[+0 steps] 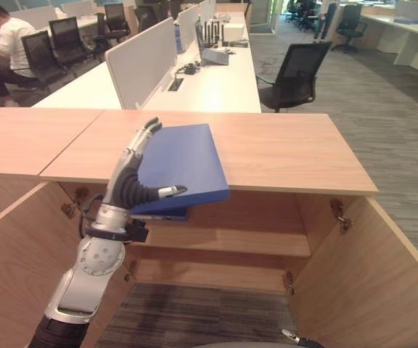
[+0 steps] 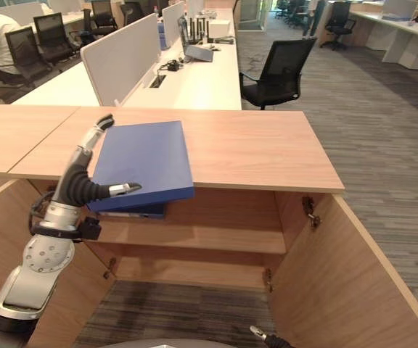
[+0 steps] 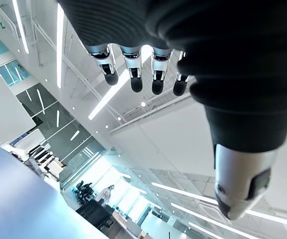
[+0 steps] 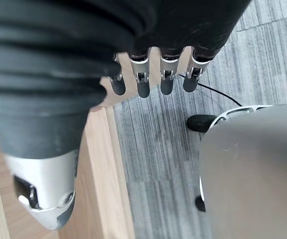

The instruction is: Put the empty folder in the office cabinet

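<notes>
1 flat blue folder [image 1: 180, 163] is seen overhanging the wooden cabinet's [image 1: 281, 148] smooth top edge, the left hand [image 1: 133, 181] at its left edge with straight, spread fingers. Right hand [image 4: 148, 74] fingers are held relaxed over grey ribbed carpet [image 4: 153, 144].

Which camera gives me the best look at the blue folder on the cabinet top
The right eye view: the flat blue folder shows whole, overhanging the wooden cabinet's top, the left robot hand at its left edge. The left eye view shows much the same. The left wrist view catches a pale blue corner; the right wrist view shows carpet.
</notes>
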